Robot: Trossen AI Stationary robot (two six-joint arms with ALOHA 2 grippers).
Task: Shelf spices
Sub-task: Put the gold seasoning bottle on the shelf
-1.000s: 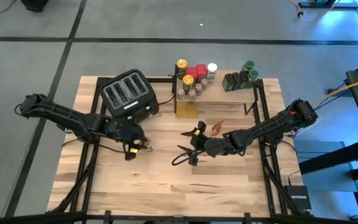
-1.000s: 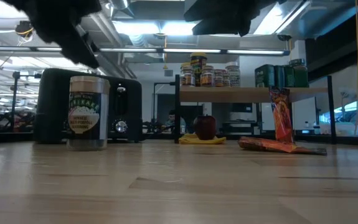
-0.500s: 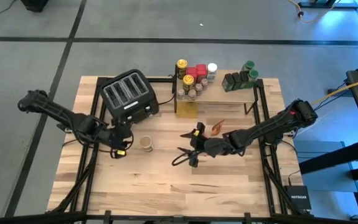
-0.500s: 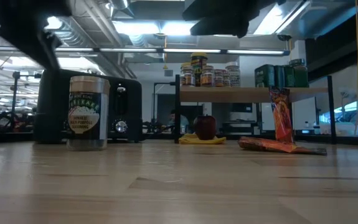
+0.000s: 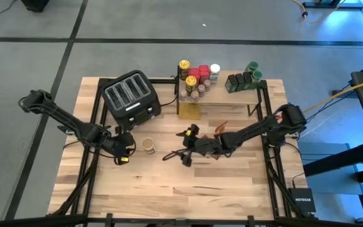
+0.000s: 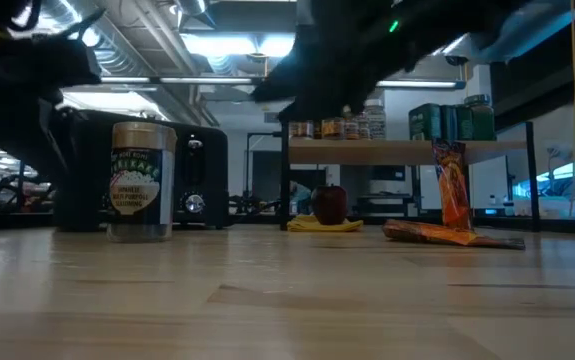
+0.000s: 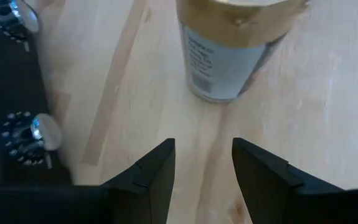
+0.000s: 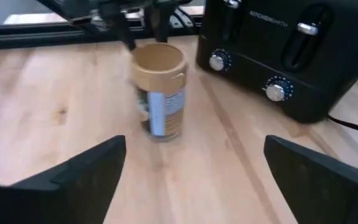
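We see a tan-lidded jar [image 5: 148, 145] standing between our left gripper [image 5: 125, 149] and right gripper [image 5: 180, 155], whose fingers look spread.

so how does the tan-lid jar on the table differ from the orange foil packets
The tan-lid jar stands upright near the toaster; the orange foil packets sit farther right, one lying flat, one upright. The jar is a rigid cylinder; the packets are thin foil. Neither is on the shelf.
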